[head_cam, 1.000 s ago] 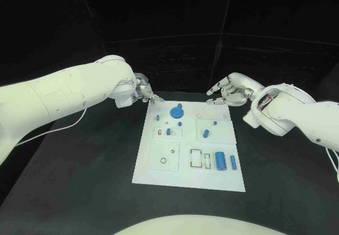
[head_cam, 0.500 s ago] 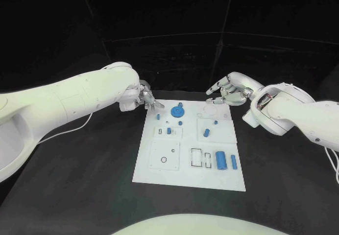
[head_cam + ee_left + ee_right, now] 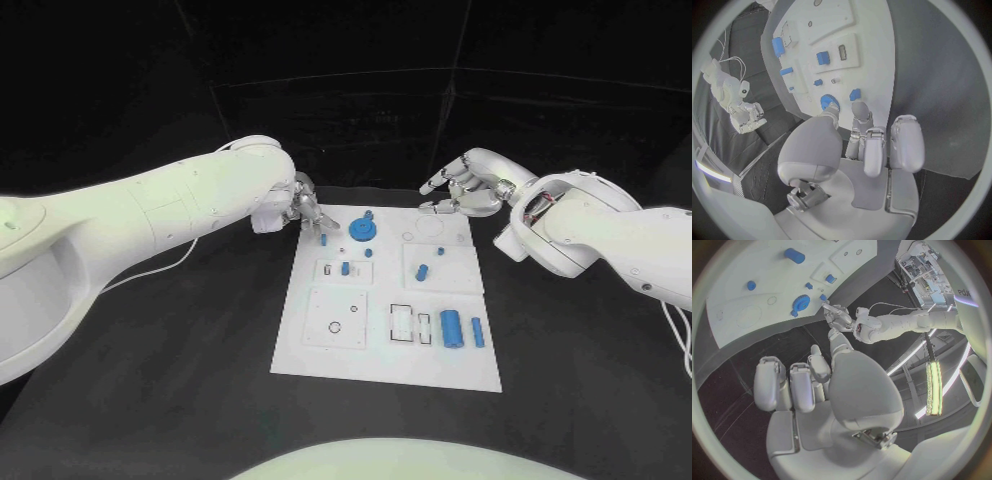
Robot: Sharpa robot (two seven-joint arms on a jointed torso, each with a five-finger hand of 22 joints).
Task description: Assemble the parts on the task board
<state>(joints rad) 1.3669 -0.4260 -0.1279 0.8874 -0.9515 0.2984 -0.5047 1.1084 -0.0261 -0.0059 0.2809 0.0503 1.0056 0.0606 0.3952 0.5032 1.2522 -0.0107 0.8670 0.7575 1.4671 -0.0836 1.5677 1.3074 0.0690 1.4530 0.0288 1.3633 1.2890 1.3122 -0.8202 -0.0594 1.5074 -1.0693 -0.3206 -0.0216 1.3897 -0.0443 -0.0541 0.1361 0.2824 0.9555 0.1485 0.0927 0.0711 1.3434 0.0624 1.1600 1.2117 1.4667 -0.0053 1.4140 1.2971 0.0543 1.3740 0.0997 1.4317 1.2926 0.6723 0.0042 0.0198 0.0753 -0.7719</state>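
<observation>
The white task board (image 3: 325, 335) lies in the middle of the table with several blue parts on it. A round blue gear (image 3: 361, 230) stands near its far edge, and a small blue part (image 3: 322, 238) sits by its far left corner. My left hand (image 3: 304, 208) hovers at that corner, holding nothing. In the left wrist view one finger (image 3: 859, 109) reaches out close to the small blue part (image 3: 855, 94) and the gear (image 3: 829, 102). My right hand (image 3: 469, 190) hangs over the far right corner, fingers loosely bent and apart, holding nothing.
A blue cylinder (image 3: 451, 327) and a thin blue bar (image 3: 477, 332) lie at the board's near right. More small blue pieces (image 3: 421, 271) sit mid-board. Black table (image 3: 173, 340) surrounds the board. The right wrist view shows the left hand (image 3: 841, 320) beyond the gear (image 3: 801, 303).
My left arm has swung inward, bringing the left hand slightly right and down toward the board's far left corner. The right hand has not moved.
</observation>
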